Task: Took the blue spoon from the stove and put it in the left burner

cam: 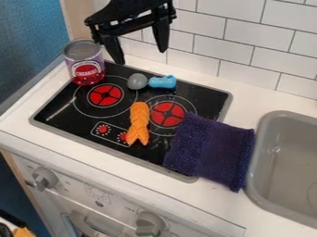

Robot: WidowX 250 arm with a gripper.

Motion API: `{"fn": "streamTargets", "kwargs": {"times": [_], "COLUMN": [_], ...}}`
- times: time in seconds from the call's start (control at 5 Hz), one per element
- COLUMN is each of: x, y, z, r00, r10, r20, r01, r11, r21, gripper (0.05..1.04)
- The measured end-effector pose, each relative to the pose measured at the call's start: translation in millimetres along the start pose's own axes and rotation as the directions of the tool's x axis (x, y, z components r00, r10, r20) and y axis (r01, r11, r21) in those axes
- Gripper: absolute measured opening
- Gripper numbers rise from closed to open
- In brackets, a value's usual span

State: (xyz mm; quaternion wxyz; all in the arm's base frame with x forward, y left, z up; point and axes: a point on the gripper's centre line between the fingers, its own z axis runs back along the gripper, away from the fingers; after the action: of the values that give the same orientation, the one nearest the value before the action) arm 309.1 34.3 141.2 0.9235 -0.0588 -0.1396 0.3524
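My gripper point(141, 56) hangs open above the back of the black stove top point(57, 115), with nothing between its fingers. Below it, at the back of the stove, lies the spoon point(162, 82), with a light blue handle pointing right and a grey round head at its left end. The gripper and the spoon stand apart. The left burner point(105, 95) is a red disc in front and to the left of the spoon, with nothing on it.
A cherry can point(85, 65) stands at the stove's back left corner. An orange braided toy point(139, 122) lies beside the right burner point(167, 114). A dark purple cloth point(210, 150) covers the stove's right front part, and the grey sink point(263, 152) is further right.
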Motion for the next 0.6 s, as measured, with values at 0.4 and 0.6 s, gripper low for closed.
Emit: {"fn": "streamTargets", "kwargs": {"times": [0.4,0.6], "x": [2,9], "y": [6,6], "z": [-20,-29], "r00": [0.987,0.938], "r10": [0.161,0.341], "r20": [-0.005,0.064], "r01": [-0.16,-0.347], "r11": [0.983,0.925], "r21": [0.091,0.153], "gripper": [1.0,1.0]}}
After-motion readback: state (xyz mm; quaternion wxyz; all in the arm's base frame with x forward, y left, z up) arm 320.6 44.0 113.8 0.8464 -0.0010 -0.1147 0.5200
